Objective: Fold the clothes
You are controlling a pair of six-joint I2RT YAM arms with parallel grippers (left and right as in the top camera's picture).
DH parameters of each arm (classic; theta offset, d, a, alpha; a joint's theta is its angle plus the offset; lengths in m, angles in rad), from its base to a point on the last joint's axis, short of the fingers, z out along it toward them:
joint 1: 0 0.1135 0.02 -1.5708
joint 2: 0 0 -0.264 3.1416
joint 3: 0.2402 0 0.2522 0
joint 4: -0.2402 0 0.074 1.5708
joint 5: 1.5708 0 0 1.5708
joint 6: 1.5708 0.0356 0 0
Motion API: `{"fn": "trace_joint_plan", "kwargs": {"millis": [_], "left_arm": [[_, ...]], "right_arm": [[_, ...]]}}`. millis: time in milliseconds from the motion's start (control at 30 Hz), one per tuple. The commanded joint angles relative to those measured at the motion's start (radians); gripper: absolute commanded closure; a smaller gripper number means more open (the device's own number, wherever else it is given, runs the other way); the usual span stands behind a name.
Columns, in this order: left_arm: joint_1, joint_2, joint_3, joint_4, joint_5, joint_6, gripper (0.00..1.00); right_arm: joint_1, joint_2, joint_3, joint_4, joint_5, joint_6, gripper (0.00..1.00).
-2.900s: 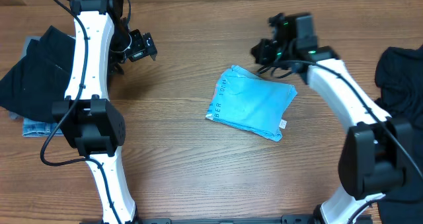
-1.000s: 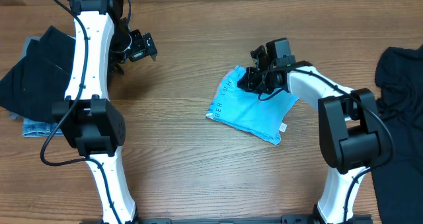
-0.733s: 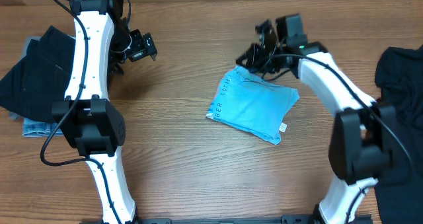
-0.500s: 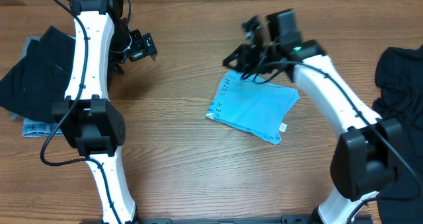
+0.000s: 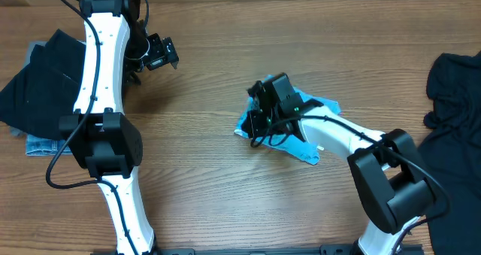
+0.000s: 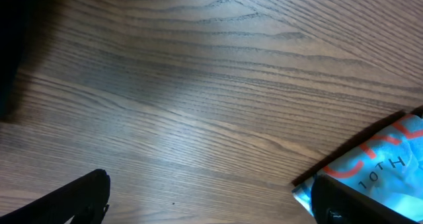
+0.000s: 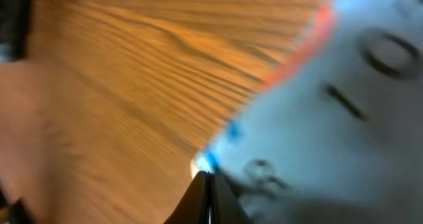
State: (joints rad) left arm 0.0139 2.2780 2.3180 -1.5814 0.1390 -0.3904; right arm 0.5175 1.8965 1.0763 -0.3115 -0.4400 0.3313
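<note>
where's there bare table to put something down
Bare wood: front middle, and the strip between the left arm and the blue shirt. Crowded: dark pile far left, black garment far right, right pincer over the shirt.

Right arm: I swung my white right arm (image 5: 331, 131) from beyond the far corner of the light blue folded cotton T-shirt (image 5: 325, 107) across to its left edge, so my forearm ended up lying over the cloth it had stood clear of.
Right gripper: my right gripper (image 5: 258, 121) first hung off the far corner, dipped onto the shirt's top, drew back up and away, then came down at the left edge, tips pressed together where cloth met the brown wooden table (image 5: 210, 180).
Shirt in view: my arm hid most of it; only the right corner and a near strip showed. Whether it shifted, I could not tell.
</note>
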Motion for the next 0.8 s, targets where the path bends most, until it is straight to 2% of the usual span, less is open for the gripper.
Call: {"fn": "trace_joint_plan", "kwargs": {"millis": [0,167,333,400,600,767], "left_arm": [[-0.003,-0.019,0.021,0.001,0.008,0.002,0.00],[-0.003,-0.019,0.021,0.001,0.008,0.002,0.00],[-0.003,-0.019,0.021,0.002,0.008,0.002,0.00],[-0.003,-0.019,0.021,0.002,0.008,0.002,0.00],[-0.001,-0.019,0.021,0.002,0.008,0.002,0.00],[-0.002,-0.019,0.021,0.013,0.008,0.002,0.00]], "right_arm": [[-0.002,0.044,-0.066,0.062,0.055,0.063,0.96],[-0.002,0.057,-0.080,0.085,0.019,0.066,0.96],[-0.050,0.017,-0.011,0.044,-0.192,0.061,0.96],[-0.103,-0.025,0.034,-0.033,-0.248,0.059,0.96],[-0.236,-0.122,0.058,-0.197,-0.253,0.050,0.96],[-0.317,-0.129,0.050,-0.384,-0.218,-0.054,0.96]]}}
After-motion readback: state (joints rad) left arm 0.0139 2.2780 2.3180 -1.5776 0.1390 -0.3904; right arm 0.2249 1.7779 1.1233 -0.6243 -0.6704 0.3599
